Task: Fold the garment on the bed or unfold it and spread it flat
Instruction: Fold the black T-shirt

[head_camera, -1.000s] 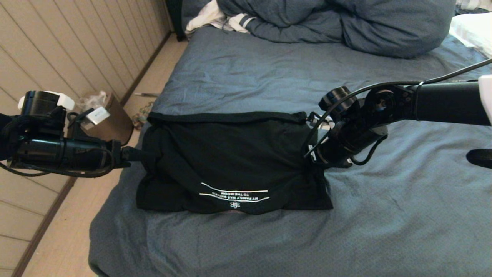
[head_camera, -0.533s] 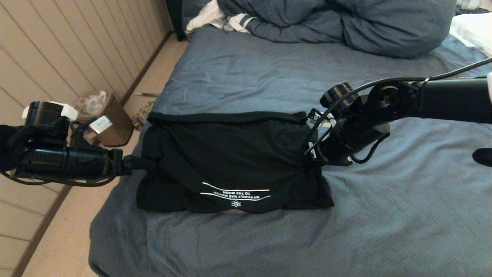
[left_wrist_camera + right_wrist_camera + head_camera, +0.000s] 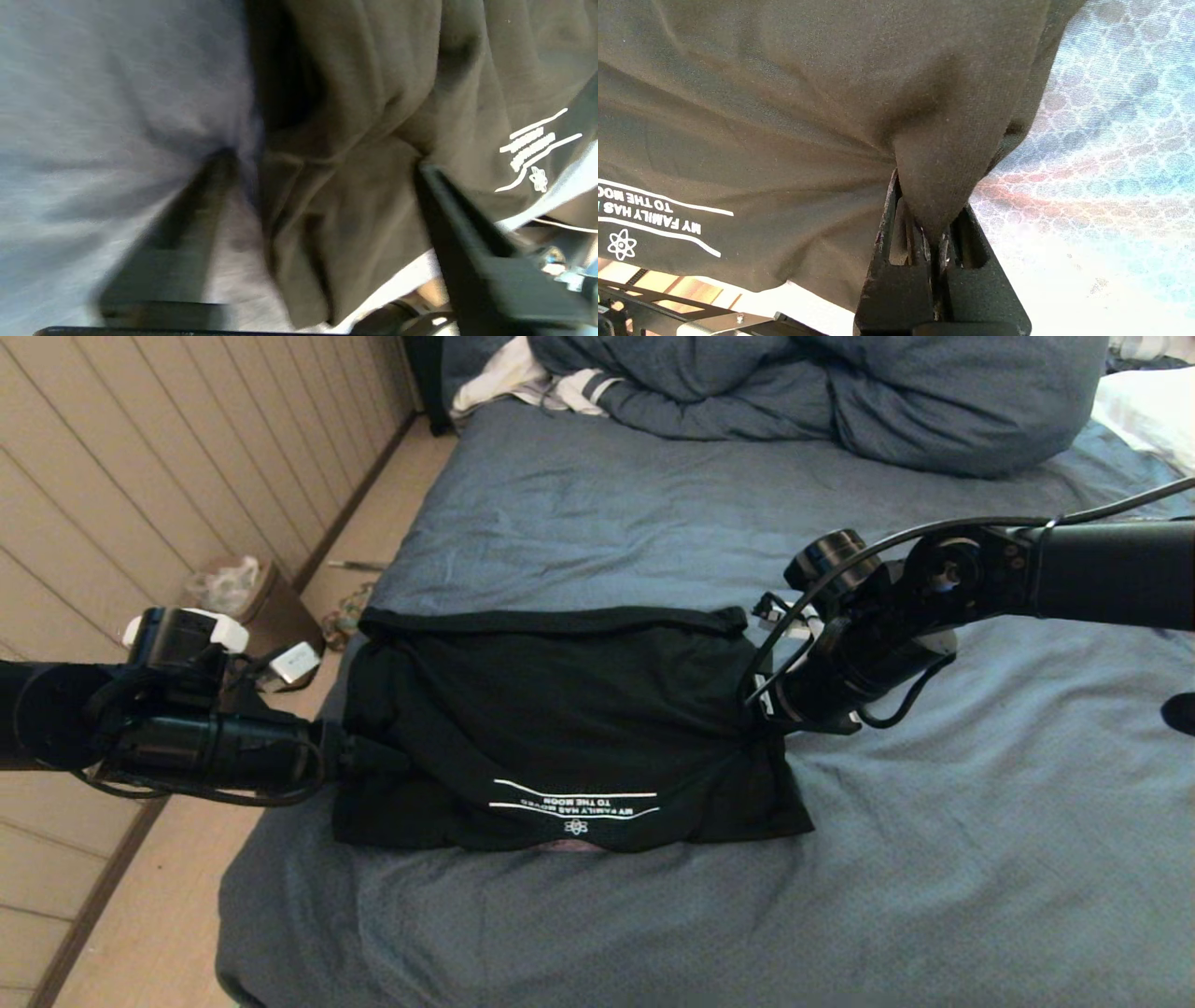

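Left gripper (image 3: 387, 758) advanced onto garment (image 3: 560, 728), fingers spread; right gripper (image 3: 931, 242) pinches hem, fingertips buried.

Lettering we read on the garment (image 3: 560, 728): "MY FAMILY HAS MOVED TO THE MOON", white, upside down, near its near edge.
Sign below lettering: atom symbol.

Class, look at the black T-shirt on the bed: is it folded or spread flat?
Folded. The T-shirt lies as a compact rectangle on the bed, layers doubled, no sleeves spread, lettering upside down near its front edge.

Left pincer (image 3: 322, 163) spread wide and pointing steeply down, right pincer (image 3: 924, 233) clamped tight, both arms reaching inward.
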`<state>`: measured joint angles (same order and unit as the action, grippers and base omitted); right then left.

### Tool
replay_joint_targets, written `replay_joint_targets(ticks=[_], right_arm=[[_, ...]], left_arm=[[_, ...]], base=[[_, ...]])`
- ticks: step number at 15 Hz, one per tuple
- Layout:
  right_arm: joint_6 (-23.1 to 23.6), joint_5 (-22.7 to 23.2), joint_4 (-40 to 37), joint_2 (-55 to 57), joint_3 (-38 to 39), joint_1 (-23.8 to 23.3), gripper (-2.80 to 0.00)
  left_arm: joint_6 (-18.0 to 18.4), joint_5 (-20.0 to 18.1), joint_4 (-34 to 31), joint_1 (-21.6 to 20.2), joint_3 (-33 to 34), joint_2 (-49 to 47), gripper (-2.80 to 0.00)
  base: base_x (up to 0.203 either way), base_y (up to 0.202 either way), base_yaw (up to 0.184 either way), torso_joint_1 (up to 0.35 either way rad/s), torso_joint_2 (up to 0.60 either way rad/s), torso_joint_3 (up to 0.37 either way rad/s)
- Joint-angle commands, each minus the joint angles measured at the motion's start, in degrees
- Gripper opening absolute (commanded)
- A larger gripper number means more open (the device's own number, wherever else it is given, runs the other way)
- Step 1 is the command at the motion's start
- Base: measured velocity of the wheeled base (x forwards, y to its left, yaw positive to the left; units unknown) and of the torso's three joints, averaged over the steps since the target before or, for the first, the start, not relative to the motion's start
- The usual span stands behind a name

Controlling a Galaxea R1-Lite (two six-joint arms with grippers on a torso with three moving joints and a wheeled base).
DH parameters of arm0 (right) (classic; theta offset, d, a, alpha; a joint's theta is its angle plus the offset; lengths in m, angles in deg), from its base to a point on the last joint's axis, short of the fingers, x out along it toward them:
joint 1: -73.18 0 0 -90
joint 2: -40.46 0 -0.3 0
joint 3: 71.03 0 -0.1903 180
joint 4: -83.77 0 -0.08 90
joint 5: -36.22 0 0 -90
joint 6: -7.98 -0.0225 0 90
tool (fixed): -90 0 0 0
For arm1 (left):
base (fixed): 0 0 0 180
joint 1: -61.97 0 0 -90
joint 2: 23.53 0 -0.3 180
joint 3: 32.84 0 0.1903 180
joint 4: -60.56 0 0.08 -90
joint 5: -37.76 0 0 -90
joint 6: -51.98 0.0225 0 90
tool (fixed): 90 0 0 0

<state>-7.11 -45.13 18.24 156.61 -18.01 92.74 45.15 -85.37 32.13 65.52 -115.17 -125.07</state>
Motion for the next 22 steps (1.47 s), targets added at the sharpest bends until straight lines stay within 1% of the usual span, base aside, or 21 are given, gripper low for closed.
replay_joint_targets(ticks=[1,4,8,10,15,18,20,22], right_arm=[[0.0,0.1,-0.2,0.0,0.0,0.1,-2.8],[-0.1,0.2,-0.2,-0.3,0.5,0.1,-2.8],[-0.2,0.2,-0.1,-1.9,2.8,0.3,-2.8],[-0.2,0.2,-0.1,-3.0,3.6,0.2,-2.8],[-0.2,0.3,-0.5,-5.9,6.7,0.1,-2.8],[0.5,0.6,-0.6,-9.5,10.2,0.1,-2.8],[1.9,1.2,-0.7,-11.7,13.2,0.2,-2.8],[2.9,1.4,-1.8,-13.5,14.6,0.2,-2.8]], left_arm=[[-1.2,-0.3,0.0,1.2,0.1,-0.9,-2.8],[-2.0,-0.3,0.0,1.9,1.1,2.1,-2.8],[-2.1,-0.6,0.0,5.4,5.1,8.9,-2.8],[-1.9,-1.1,0.1,6.5,6.0,9.2,-2.8],[-1.7,-0.7,-1.7,6.5,7.3,11.2,-2.8],[-0.6,0.0,-4.4,6.5,8.7,12.8,-2.8],[2.1,0.0,-8.4,6.5,8.1,14.3,-2.8],[3.9,0.0,-11.5,6.5,7.8,16.8,-2.8]], base=[[0.0,0.0,0.0,0.0,0.0,0.0],[0.0,0.0,0.0,0.0,0.0,0.0],[0.0,0.0,0.0,0.0,0.0,0.0],[0.0,0.0,0.0,0.0,0.0,0.0],[0.0,0.0,0.0,0.0,0.0,0.0],[0.0,0.0,0.0,0.0,0.0,0.0],[0.0,0.0,0.0,0.0,0.0,0.0],[0.0,0.0,0.0,0.0,0.0,0.0]])
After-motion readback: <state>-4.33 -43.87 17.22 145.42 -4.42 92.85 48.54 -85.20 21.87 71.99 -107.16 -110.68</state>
